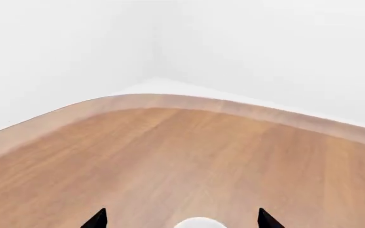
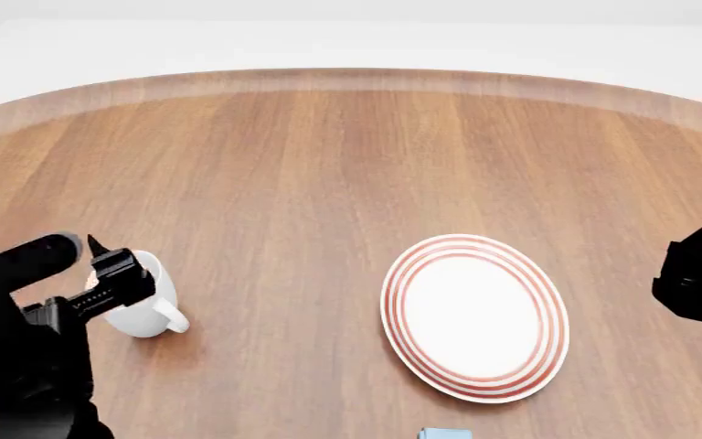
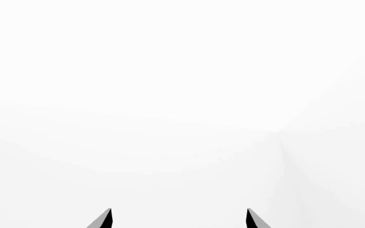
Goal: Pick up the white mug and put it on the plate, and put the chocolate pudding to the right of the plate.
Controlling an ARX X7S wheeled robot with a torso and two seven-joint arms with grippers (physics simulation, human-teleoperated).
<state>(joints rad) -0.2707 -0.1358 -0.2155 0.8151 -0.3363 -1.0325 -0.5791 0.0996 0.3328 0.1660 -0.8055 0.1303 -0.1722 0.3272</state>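
Nearest the robot, a light blue carton corner (image 2: 445,433), likely the pudding, shows at the head view's bottom edge, just before the plate (image 2: 474,315). The plate lies bare on the tabletop (image 2: 326,174), right of center. The mug (image 2: 143,306) stands upright at the left, well apart from the plate, handle to the right and toward the robot. The left gripper (image 2: 105,265) is spread just short of the mug. The right gripper (image 3: 178,219) is spread, facing blank white.

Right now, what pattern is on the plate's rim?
Concentric red rings around the rim of the white plate, clearest in the head view.
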